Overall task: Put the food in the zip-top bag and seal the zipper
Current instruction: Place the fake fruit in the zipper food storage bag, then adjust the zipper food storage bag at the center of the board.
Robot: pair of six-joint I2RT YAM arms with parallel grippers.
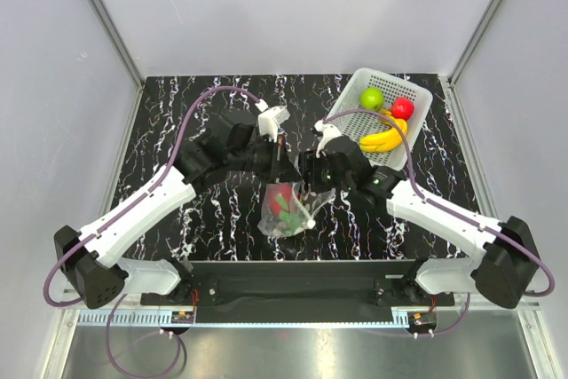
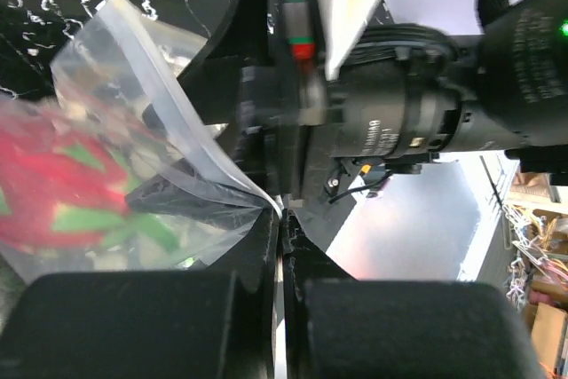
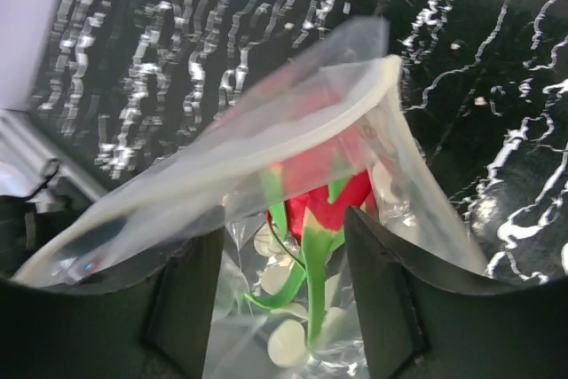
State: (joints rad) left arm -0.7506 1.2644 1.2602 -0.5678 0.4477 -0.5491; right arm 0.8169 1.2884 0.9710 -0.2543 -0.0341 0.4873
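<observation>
Centre of the top view, on the black marbled table (image 1: 177, 113): zip-top bag (image 1: 286, 212) stands crumpled between both arms. Red green-topped fruit (image 3: 330, 194) sits inside it.

Left gripper (image 2: 280, 219): jaws pressed together, pinching a corner of the bag's edge.

Right gripper (image 3: 284, 299): fingers spread well apart, bag film between them, nothing clamped.

Zipper (image 3: 293, 130) arcs across the middle of the right wrist view; cannot tell whether it is sealed.

Upper right of the top view: white basket (image 1: 417, 95) holds the green fruit (image 1: 372, 98), red fruit (image 1: 403, 108) and banana bunch (image 1: 383, 140).
</observation>
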